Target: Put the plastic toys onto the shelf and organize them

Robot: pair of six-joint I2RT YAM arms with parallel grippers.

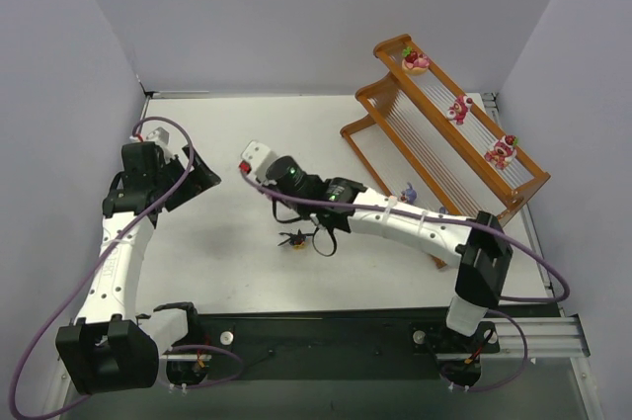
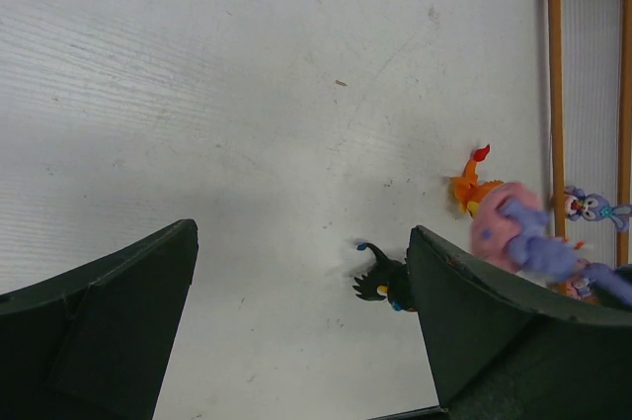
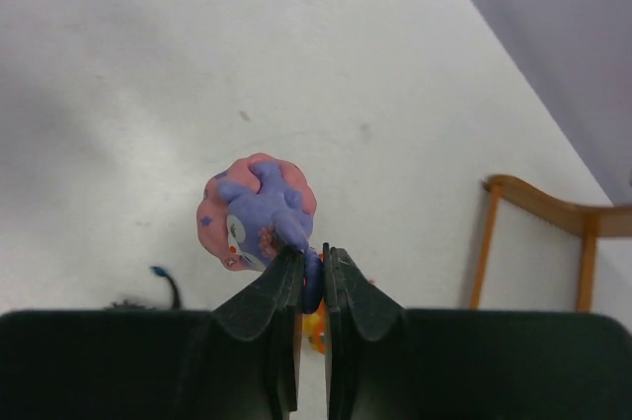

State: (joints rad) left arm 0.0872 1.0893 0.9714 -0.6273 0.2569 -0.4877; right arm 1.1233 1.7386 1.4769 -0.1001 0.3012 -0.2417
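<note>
Currently right claw [image 3: 313, 262] clamped on purple toy [image 3: 259, 210] lower end, head pointing outward; left claw [image 2: 301, 234] apart.

white table [image 1: 247, 143], matte, with faint scuffs and one small dark speck [image 2: 340, 83] in the left wrist view. plain pale grey-lavender panels box it in: left wall [image 1: 59, 94], back wall [image 1: 316, 15], right wall [image 1: 592, 64]. black base plate [image 1: 326, 326] along the near edge, silver slotted rail [image 1: 538, 341] at its right end. light even, shadows soft.
</note>
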